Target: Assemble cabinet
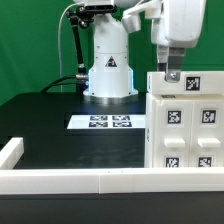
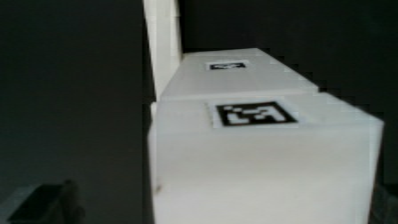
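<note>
Overhead, we see the gripper [image 1: 172, 72] touching the top of the cabinet [image 1: 186, 120] at the desk's front corner, on the exterior view's right; it is fully open.

Even, bright light fills the sharp exterior view, while the wrist view is dim and soft, the cabinet [image 2: 267, 150] blurred, darkness at nine o'clock.

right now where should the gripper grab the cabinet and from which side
Probably its top edge, coming straight down. The cabinet stands upright as a wide tagged box, too broad to span whole, and the gripper already straddles that edge. The wrist view shows flat, tagged top faces.
</note>
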Robot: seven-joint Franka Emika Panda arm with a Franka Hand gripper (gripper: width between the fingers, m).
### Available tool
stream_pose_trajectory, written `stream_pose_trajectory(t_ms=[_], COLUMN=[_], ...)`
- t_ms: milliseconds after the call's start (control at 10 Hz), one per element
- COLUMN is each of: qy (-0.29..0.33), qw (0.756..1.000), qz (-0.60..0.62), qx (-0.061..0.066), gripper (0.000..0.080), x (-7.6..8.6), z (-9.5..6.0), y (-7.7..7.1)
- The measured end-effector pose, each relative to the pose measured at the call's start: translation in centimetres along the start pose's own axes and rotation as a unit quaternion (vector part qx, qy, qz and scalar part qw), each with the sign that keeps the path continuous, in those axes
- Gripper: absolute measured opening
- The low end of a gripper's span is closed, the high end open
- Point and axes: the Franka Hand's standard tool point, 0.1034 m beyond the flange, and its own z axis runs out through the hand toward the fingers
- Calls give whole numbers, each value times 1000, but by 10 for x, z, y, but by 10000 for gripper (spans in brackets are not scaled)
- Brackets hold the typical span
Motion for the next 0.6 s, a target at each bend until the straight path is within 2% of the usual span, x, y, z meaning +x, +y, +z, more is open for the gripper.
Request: stream_pose_trajectory(t_ms=[200,600], qy=[-1,-6], qw=[1000,999], qz=[24,52], qx=[8,6], gripper=[560,561], x=[3,5], z=[10,9], y=[-8,-11])
